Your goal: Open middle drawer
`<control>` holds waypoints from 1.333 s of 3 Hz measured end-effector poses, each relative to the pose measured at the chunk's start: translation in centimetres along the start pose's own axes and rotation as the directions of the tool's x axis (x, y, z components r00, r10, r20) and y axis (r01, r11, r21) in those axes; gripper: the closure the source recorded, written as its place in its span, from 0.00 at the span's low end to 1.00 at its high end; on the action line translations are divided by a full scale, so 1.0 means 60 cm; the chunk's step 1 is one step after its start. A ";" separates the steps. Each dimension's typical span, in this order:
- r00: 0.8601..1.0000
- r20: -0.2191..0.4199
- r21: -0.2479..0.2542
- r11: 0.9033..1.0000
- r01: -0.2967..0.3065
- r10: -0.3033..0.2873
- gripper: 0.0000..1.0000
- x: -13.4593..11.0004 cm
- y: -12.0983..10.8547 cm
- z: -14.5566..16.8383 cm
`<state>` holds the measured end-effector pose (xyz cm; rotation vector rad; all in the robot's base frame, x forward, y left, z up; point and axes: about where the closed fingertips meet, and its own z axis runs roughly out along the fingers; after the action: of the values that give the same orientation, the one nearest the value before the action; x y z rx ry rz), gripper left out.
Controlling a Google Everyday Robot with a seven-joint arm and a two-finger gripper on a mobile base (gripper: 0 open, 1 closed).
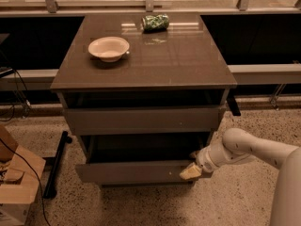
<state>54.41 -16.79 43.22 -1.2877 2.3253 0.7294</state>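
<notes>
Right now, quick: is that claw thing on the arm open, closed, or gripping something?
The gripper: half open. It sits at the right end of the front of the pulled-out middle drawer.

Glossy cabinet top [178, 60] — smooth jaws below

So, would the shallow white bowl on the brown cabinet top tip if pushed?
Probably not: the shallow white bowl sits upright, wide and low. The glossy top suggests it would slide. The gripper is below, by a drawer front.
</notes>
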 end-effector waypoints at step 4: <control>1.000 -0.001 -0.008 1.000 0.000 0.000 0.21 -0.003 0.006 0.002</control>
<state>54.23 -16.45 43.33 -1.2922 2.3256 0.7389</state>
